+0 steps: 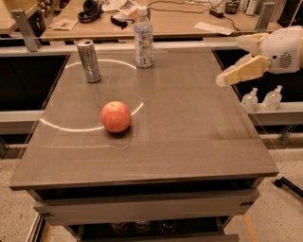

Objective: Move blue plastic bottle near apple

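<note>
- Gripper point(230, 60) is hovering at the right side of the scene, over the table's point(189, 142) right edge, toward the far half. The white arm body is reaching in from the right.
- Its two tan fingers point(244, 71) are pointing left and sitting apart, so the hand is spread w/ nothing between them. It isn't touching anything.
- Blue plastic bottle point(143, 40) is standing upright at the far edge of the table, approx. mid-width, w/ its white cap on top. It's well to the left of the gripper.
- Apple point(115, 116) is sitting on the tabletop left of centre, nearer than the bottle and well apart from it.
- Silver can point(89, 60) is standing upright at far left, beside the bottle w/ a gap between them, and farther than the apple.
- A thin white ring mark point(71, 128) is curving across the tabletop. The apple is sitting on its near-right arc, and the can is standing just inside its far-left part.
- Two small clear bottles point(262, 98) are sitting off the table on a lower ledge at right, below the gripper.
- A wooden desk point(189, 28) is running along behind the table, carrying headphones point(90, 9), papers and cables.
</note>
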